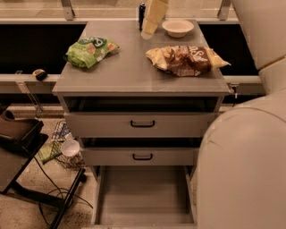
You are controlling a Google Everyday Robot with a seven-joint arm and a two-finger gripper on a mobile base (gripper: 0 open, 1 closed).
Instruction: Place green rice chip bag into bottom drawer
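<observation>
The green rice chip bag lies on the grey cabinet top at its back left. The bottom drawer is pulled out near the floor, and its flat grey tray shows nothing inside. My gripper is a cream shape at the back centre of the cabinet top. It hangs above the surface, well to the right of the green bag and apart from it. My arm's bulky cream body fills the lower right and comes close to the drawer's right edge.
A brown-and-yellow chip bag lies at the right of the top. A white bowl and a dark can stand at the back. The two upper drawers are slightly open. A black stand, cables and a wire basket with a white cup are on the floor at left.
</observation>
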